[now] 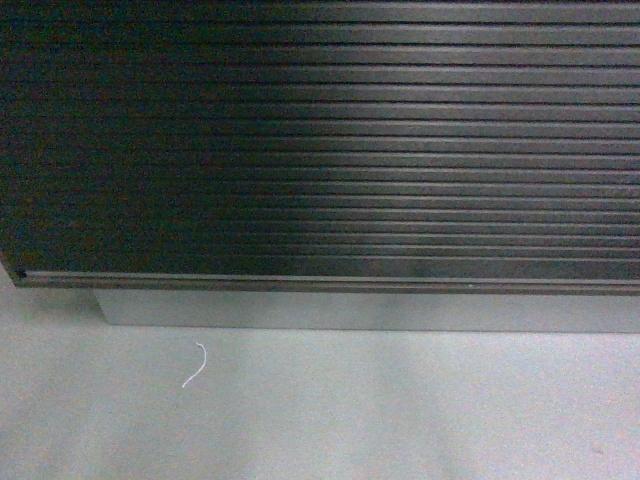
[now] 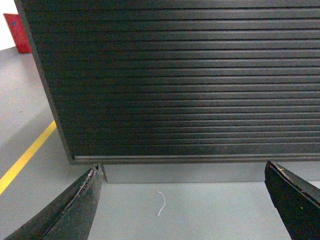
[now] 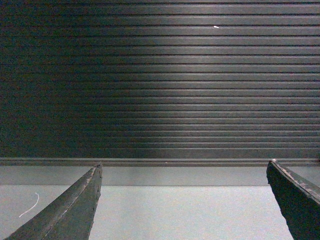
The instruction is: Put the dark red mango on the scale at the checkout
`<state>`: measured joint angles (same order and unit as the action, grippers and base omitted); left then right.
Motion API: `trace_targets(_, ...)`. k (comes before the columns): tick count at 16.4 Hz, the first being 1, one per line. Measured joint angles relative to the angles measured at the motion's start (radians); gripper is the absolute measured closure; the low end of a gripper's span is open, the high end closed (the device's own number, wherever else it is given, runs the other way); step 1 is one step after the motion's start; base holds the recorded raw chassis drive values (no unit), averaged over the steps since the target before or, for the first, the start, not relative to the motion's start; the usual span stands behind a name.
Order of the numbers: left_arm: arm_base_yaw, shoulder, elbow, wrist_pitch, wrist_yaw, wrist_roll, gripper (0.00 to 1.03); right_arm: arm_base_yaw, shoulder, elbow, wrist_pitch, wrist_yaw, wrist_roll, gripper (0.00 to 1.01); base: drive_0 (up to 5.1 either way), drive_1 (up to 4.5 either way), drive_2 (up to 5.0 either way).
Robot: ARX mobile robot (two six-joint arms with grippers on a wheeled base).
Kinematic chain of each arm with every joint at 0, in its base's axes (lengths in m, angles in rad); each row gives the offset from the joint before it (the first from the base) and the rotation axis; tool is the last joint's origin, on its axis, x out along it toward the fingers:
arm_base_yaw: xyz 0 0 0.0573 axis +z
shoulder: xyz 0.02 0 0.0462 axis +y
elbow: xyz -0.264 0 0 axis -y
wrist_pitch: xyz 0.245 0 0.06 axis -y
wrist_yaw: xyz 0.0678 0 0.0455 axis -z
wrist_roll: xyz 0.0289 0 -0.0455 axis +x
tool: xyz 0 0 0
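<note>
Facing the dark ribbed checkout worktop front (image 1: 330,140), you see both left end effector (image 2: 182,200) and right end effector (image 3: 184,200) spread and empty; mango and scale are out of view, so nothing is done.

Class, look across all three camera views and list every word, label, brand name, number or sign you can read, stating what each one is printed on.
None: no readable text appears in any view.
The checkout front shows only plain dark slats.
The red object at the far left of the left wrist view shows a small dark mark, too small to read.
The yellow floor line is a stripe, not lettering.
The white scrap on the floor is blank.
</note>
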<state>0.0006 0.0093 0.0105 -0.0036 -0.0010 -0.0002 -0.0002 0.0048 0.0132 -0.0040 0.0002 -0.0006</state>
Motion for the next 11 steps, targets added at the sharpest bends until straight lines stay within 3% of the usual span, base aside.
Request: trace_targets(11,0.000,0.000,0.000,0.000,0.000,0.000,0.05,0.000,0.000,0.000,0.000,0.000,0.000,0.03,-0.1,1.35,-1.5)
